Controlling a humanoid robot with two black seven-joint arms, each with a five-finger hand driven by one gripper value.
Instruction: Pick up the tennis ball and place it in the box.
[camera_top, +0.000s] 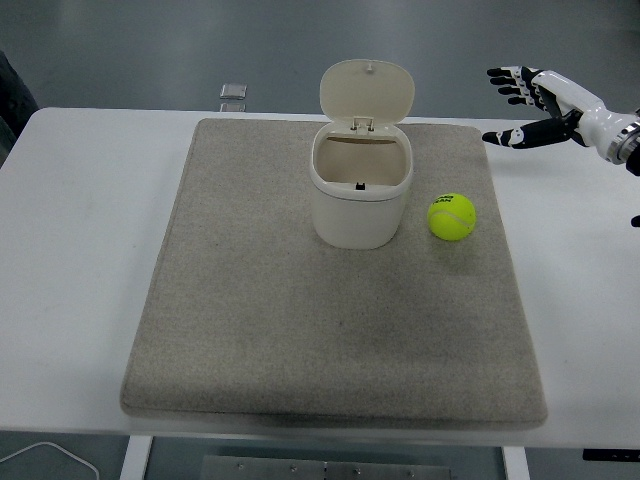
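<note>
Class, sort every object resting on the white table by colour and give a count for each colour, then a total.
Yellow-green: 1, the tennis ball
Cream: 1, the box with its lid up
Grey-beige: 1, the mat
Clear or silvery: 1, the small object at the far edge
Total: 4

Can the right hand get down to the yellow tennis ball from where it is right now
Probably yes: the open right hand hangs beyond the yellow tennis ball, nothing lies between them, and the cream lidded box stands off to the ball's other side.
</note>
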